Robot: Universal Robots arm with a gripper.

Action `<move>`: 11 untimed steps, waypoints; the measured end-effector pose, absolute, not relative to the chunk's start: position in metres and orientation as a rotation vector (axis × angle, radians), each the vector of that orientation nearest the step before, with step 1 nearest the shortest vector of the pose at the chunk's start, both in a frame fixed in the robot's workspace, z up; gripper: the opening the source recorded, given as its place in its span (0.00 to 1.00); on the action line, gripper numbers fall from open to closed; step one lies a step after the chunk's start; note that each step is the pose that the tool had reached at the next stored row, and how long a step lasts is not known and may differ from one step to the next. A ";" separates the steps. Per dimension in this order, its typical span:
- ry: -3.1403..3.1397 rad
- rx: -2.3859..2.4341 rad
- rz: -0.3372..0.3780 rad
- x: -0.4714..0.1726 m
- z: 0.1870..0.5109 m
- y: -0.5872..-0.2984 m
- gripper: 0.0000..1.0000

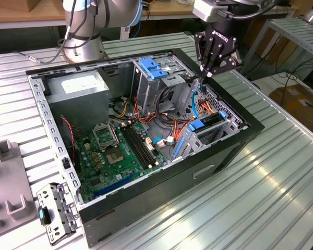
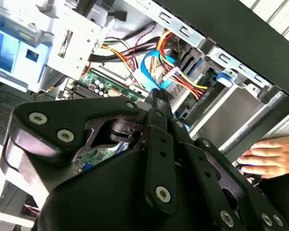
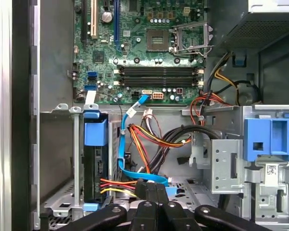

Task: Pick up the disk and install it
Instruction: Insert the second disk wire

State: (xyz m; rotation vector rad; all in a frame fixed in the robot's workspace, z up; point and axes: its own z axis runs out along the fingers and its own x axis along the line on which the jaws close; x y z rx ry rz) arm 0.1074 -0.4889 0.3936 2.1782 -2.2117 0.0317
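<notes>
Gripper (image 1: pixel 206 73): fingers are pressing together with nothing between them; in both wrist views the closed tips (image 2: pixel 156 98) are carrying no part. It is hanging over the open computer case (image 1: pixel 146 208), above the drive-cage end on the exterior view's right, and is touching nothing.

Directly under the tips, 1 flat blue data cable (image 3: pixel 130 144) and a bundle of red, yellow and black power leads are lying loose.

The disk (image 3: pixel 95 163) is standing on edge in a slot of the lower drive cage, its blue carrier handle facing up. It is sitting just beside and below the gripper, apart from it. In the exterior view it (image 1: pixel 208 124) is showing as a dark slab between blue rails.

Judgement: pick-up and insertion are looking done; full seating cannot be confirmed.

1 person's hand (image 2: pixel 272 156) is resting outside the case wall.
</notes>
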 end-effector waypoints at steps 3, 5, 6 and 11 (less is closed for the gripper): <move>-2.212 2.178 0.032 0.107 0.388 -0.488 0.11; -2.211 2.177 0.033 0.108 0.385 -0.488 0.11; -2.210 2.176 0.036 0.108 0.384 -0.488 0.17; -2.174 2.140 0.111 0.108 0.383 -0.486 0.29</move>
